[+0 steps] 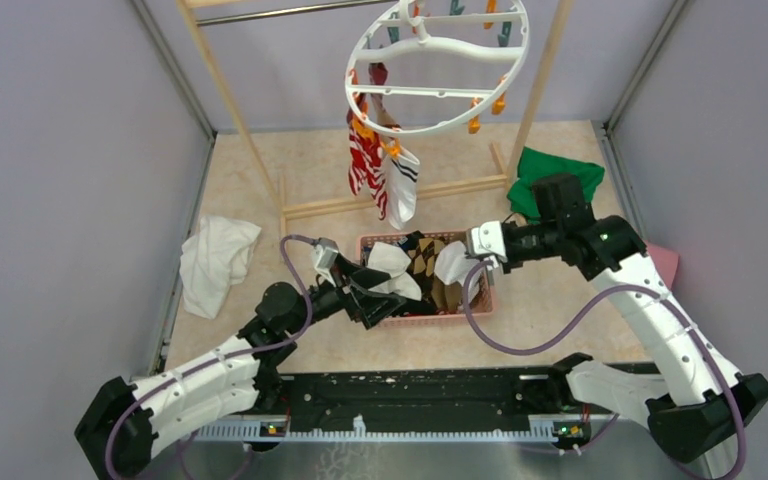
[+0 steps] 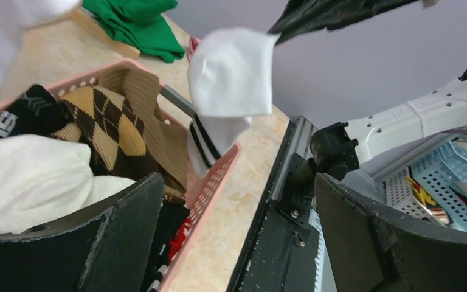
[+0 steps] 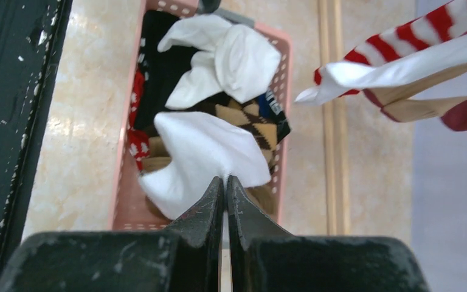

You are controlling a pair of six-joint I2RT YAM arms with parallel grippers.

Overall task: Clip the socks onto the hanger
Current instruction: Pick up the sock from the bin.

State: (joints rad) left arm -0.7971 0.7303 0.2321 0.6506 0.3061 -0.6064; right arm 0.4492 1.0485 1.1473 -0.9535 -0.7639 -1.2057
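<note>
The white ring hanger [image 1: 438, 70] hangs at the back with a red-and-white striped sock [image 1: 365, 160] and a white black-banded sock [image 1: 402, 185] clipped to it. A pink basket [image 1: 430, 319] holds more socks, among them a brown argyle one [image 3: 249, 121]. Above the basket's right end, my right gripper [image 3: 225, 180] is shut on a white sock [image 3: 200, 149]; the left wrist view shows its black bands [image 2: 204, 143]. My left gripper [image 2: 237, 207] stands open over the basket's near rim [image 2: 210, 182], holding nothing.
A white cloth [image 1: 217, 262] lies at the left. A green cloth [image 1: 550, 170] lies back right and a pink cloth [image 1: 665, 262] at the right wall. The wooden rack frame [image 1: 390, 200] crosses behind the basket. Walls close in on three sides.
</note>
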